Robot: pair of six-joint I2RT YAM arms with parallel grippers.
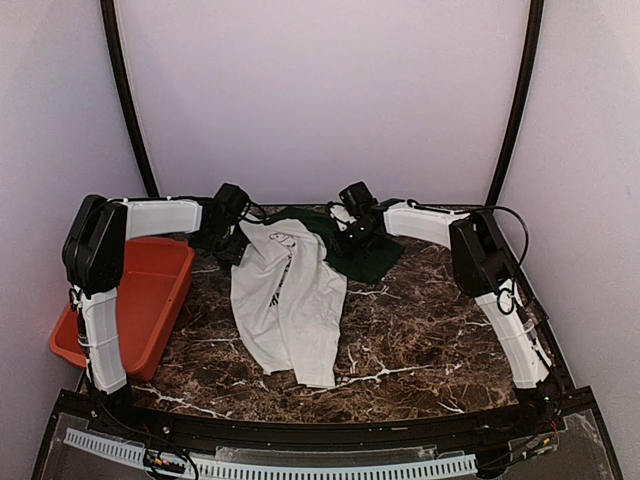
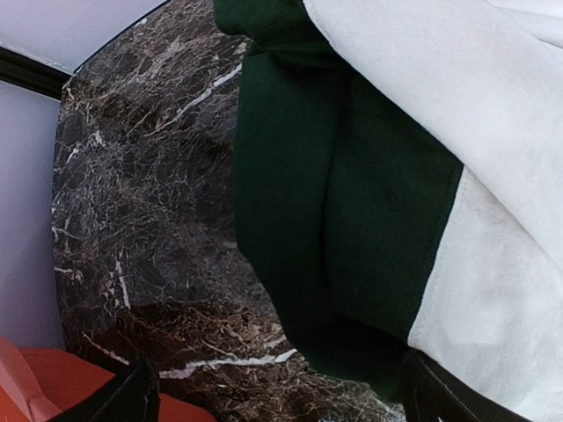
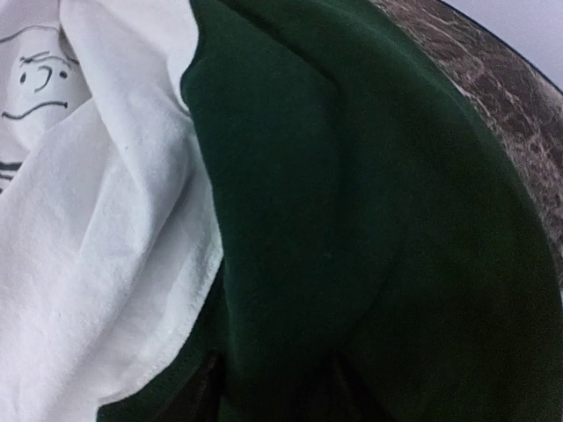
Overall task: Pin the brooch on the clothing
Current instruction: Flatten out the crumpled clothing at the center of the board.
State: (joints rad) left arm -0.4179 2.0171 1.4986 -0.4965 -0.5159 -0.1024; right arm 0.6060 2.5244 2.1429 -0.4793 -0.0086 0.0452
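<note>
**Clothing [image 1: 290, 300] crumpled on the bench [image 1: 420, 340], both pincers at its far end.**
The clothing's long axis runs from the near centre to the far centre. Its green sleeve [image 3: 352, 220] lies under the right pincer [image 1: 357, 232], which is probably pressed into the cloth; its jaws are partly open. The left pincer [image 1: 228, 232] stands at the far-left edge, jaws wide apart. No brooch is visible. The bench is dark veined marble with an orange tray [image 1: 150, 300] at left, enclosed by pale walls.
</note>
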